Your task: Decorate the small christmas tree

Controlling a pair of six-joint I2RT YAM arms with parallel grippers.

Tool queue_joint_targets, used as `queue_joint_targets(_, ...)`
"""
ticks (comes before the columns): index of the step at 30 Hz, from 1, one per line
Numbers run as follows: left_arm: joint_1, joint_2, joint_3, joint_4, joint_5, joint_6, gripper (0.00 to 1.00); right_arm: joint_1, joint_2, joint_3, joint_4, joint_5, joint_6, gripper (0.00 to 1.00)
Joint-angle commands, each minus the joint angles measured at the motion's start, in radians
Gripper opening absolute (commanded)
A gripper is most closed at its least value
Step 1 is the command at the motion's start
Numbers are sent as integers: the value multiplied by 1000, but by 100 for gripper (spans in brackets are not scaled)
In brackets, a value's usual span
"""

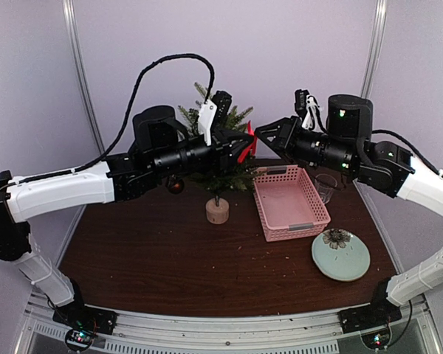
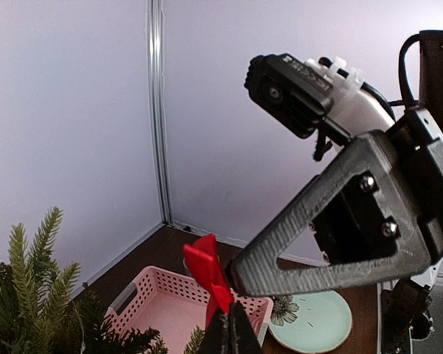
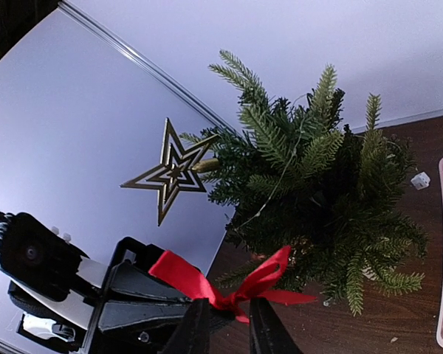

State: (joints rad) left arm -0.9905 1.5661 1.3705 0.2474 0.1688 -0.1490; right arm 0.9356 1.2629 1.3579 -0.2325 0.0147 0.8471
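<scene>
The small christmas tree (image 1: pixel 223 177) stands at the back middle on its pale stump (image 1: pixel 217 212). In the right wrist view the tree (image 3: pixel 317 184) carries a gold star (image 3: pixel 170 173) at its top. My left gripper (image 1: pixel 245 147) is in front of the tree, shut on a red ribbon bow (image 1: pixel 249 142). In the left wrist view its fingertips (image 2: pixel 230 332) pinch the bow (image 2: pixel 207 269). My right gripper (image 1: pixel 257 136) meets it from the right. In its own view it (image 3: pixel 223 328) is mostly shut, with a finger on each side of the bow's knot (image 3: pixel 244 295).
A pink basket (image 1: pixel 314 221) sits right of the tree, with a clear glass (image 1: pixel 325 186) right of it. A pale green flowered plate (image 1: pixel 351 265) lies front right. A dark ball (image 1: pixel 176 184) hangs on the tree's left side. Grey walls close the back and sides.
</scene>
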Motion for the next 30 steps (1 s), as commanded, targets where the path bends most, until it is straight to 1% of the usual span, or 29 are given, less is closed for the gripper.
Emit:
queue_joint_targets(1,-3,23,56,76,-25,28,0,-3,9,27,-24,-4,31,19)
queue_joint_targets(6,-3,36,67,84,-19,34,0,-10,11,23,-11,-7,38,20)
queue_joint_targets(12,-5,43,68,87,-3,35,0,-23,5,-8,56,-12,52,19)
queue_joint_targets(16,-5,44,66,89,4,37,0,-26,-10,-34,114,-12,53,24)
queue_joint_targets(19,-5,47,67,92,11,35,0,-30,-10,-39,130,-12,54,24)
queue_joint_targets(20,-5,48,68,94,17,35,0,-32,-7,-40,132,-38,56,23)
queue_joint_targets(26,-5,56,69,103,34,35,0,-41,8,-40,173,-64,65,23)
queue_joint_targets(28,-5,57,70,104,35,35,0,-44,13,-45,198,-75,72,21)
queue_joint_targets(30,-5,58,71,104,34,37,0,-46,19,-37,186,-84,74,19)
